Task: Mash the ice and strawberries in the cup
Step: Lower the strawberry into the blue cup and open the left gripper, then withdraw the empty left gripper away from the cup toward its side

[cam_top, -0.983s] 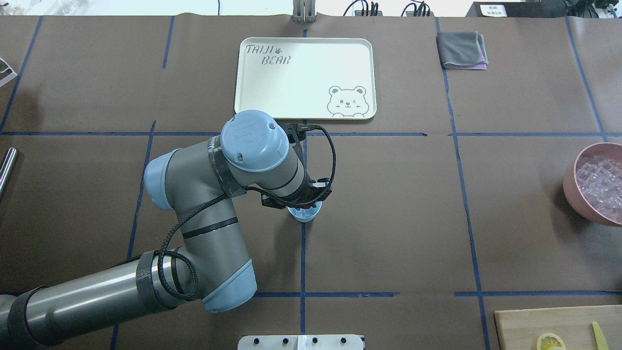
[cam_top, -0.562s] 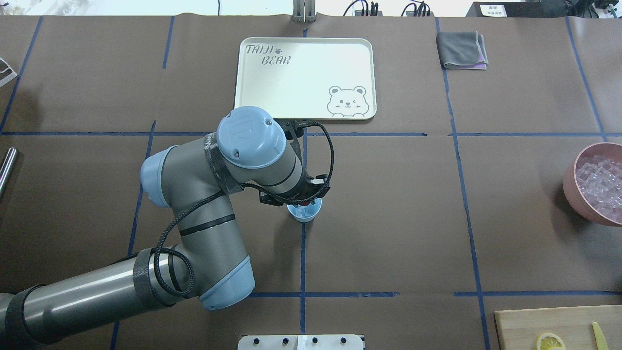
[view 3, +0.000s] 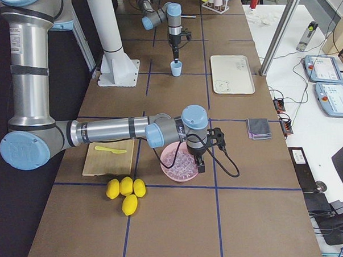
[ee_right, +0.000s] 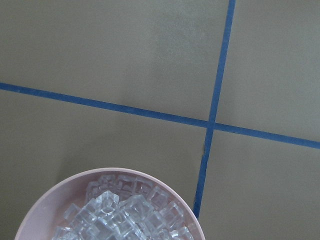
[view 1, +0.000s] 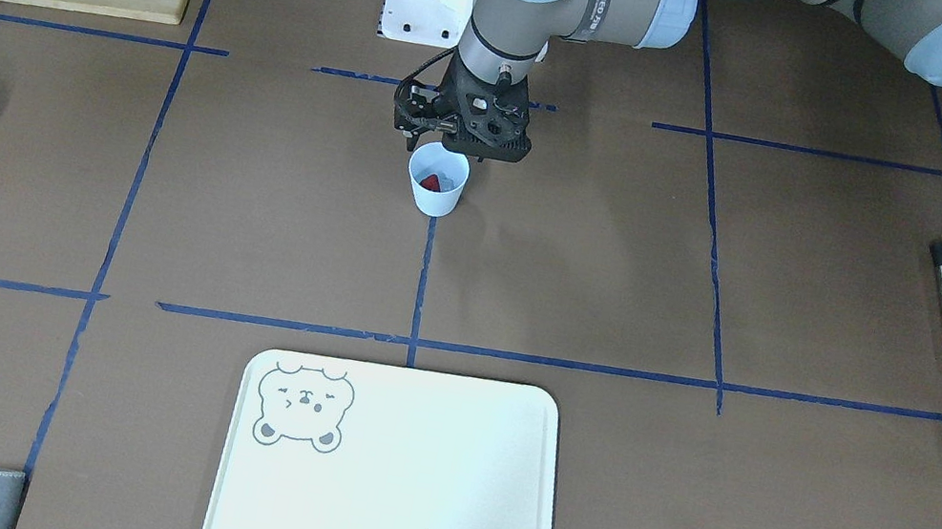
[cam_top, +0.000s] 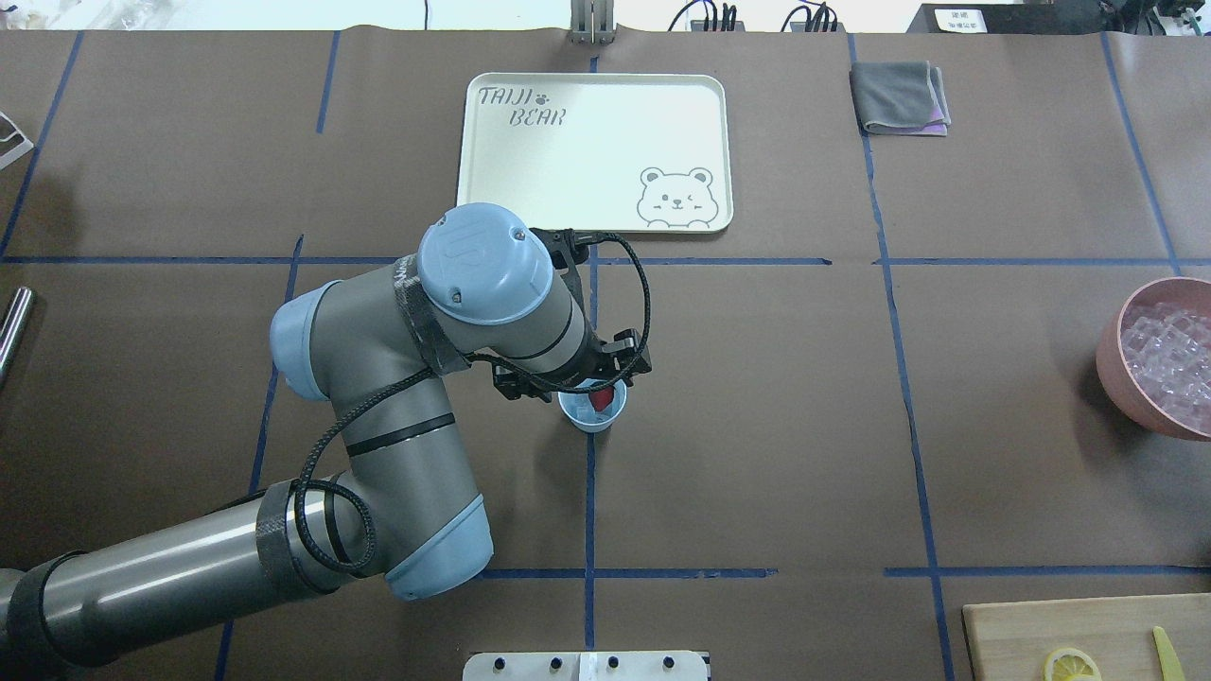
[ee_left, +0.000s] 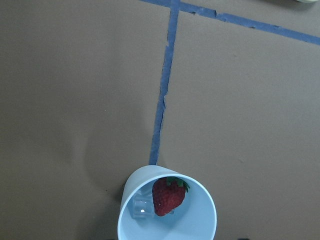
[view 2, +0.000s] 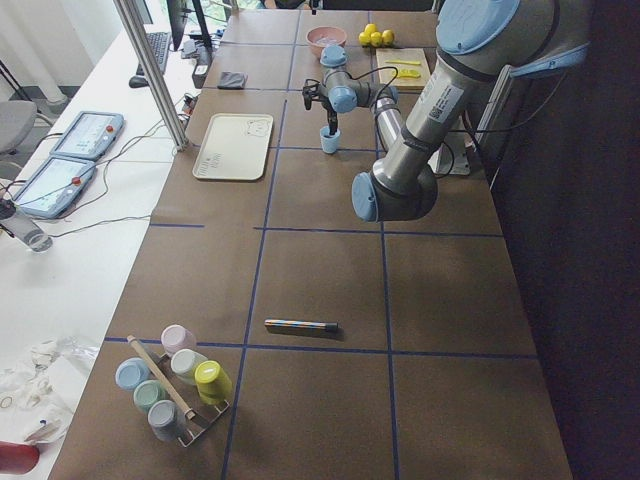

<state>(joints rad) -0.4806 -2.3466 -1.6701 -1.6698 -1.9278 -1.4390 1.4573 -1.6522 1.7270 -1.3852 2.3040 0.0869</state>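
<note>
Brown table paper carries the cup (view 1: pixel 435 190), with strawberry (ee_left: pixel 168 196) and ice (ee_left: pixel 141 207) inside. It stands at six o'clock, just below the left gripper (view 1: pixel 451 148), and the gripper is released.

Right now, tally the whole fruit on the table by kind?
Whole lemons: 4
Strawberries: 1, inside the cup
Total: 5
</note>
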